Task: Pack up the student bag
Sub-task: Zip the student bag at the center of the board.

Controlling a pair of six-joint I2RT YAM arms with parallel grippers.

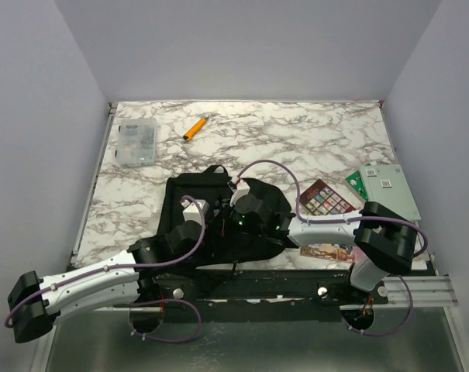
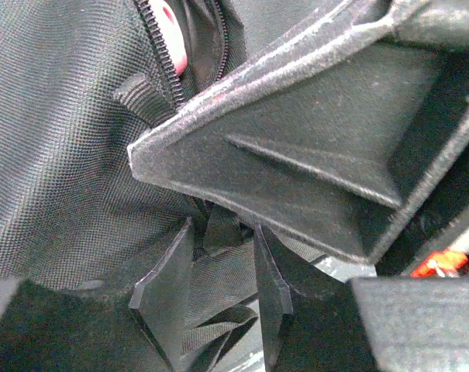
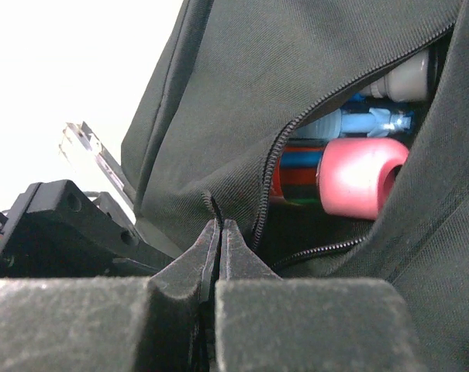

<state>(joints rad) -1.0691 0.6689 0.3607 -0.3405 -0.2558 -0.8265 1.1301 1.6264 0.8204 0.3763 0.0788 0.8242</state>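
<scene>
Right fingers (image 3: pixel 194 267) pinch shut on the zip edge of the big black soft cloth student bag (image 3: pixel 218 116), lying mid white marble tabletop (image 1: pixel 296 132). Left fingers (image 2: pixel 166 291) sit half apart in bag cloth; I cannot tell if they grip. Coloured pens (image 3: pixel 350 124) are inside; an orange marker (image 1: pixel 194 128) and clear plastic box (image 1: pixel 136 143) wait outside.

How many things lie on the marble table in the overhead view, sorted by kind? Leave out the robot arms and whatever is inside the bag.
Student bag: 1
Clear plastic box: 1
Orange marker: 1
Flat printed pieces: 3 (patterned card, pale green sheet, brownish card, partly hidden)
Total: 6
</scene>
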